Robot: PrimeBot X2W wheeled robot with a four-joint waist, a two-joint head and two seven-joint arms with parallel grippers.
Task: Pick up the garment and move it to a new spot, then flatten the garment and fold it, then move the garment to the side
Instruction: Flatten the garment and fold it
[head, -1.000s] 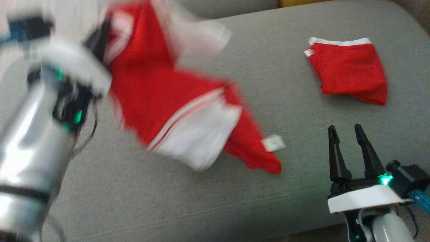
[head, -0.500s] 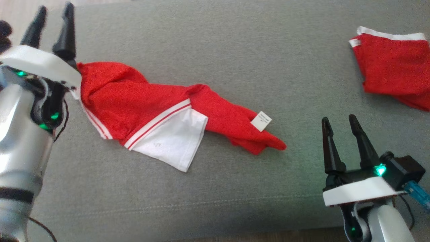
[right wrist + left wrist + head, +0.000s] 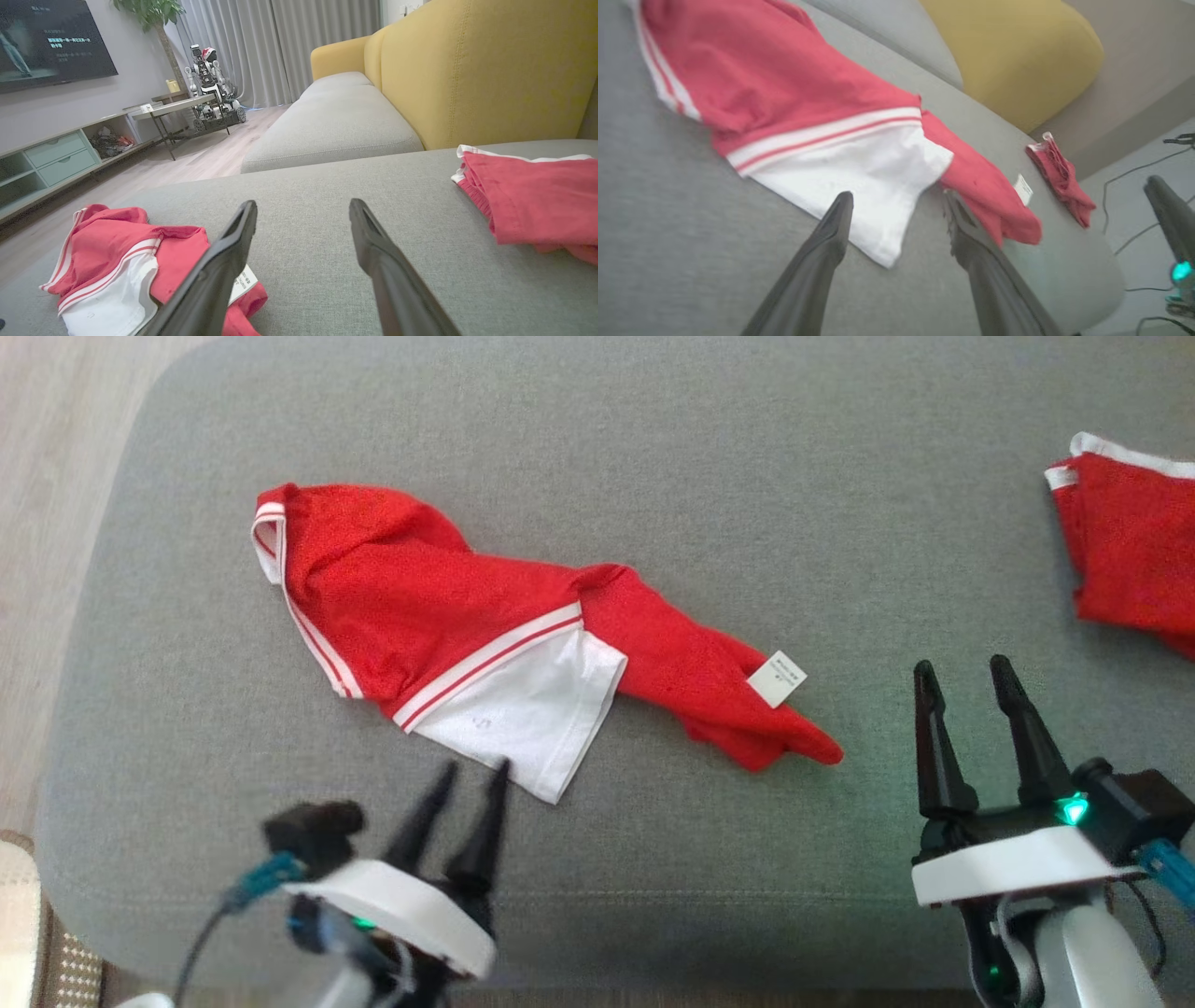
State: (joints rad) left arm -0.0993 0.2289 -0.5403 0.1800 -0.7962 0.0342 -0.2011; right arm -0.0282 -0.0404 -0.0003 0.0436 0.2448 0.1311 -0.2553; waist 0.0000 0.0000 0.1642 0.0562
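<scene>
Left gripper: the left gripper (image 3: 475, 767) is hovering over the near edge of the grey cushion (image 3: 653, 448). Its two dark fingers are standing apart and holding nothing, with the tips pointing at the garment's nearest corner.
Right gripper: the right gripper (image 3: 963, 665) is waiting further to the right. It is also spread wide and empty, well apart from any cloth.
White panel: a white panel (image 3: 532, 728) is poking out from under a striped hem, with its corner just beyond the left fingertips.
Garment: the red garment (image 3: 420, 597) is lying bunched on the cushion's middle-left. It is stretching diagonally from far left to near right, and it is twisted rather than flat.
Tag: a small white tag (image 3: 777, 679) is showing near the narrow right end.
Step in hand: the garment is lying free of both grippers, so the flattening appears to be starting.
Doing it well: each gripper is probably best taking a single layer at opposite ends, the striped far-left edge and the narrow right tail. Pulling outward low over the cushion is likely to open the twist rather than drag the cloth.
Further off: a second red piece (image 3: 1130, 551) is lying at the far right, and a yellow backrest (image 3: 1008, 51) is rising behind.
</scene>
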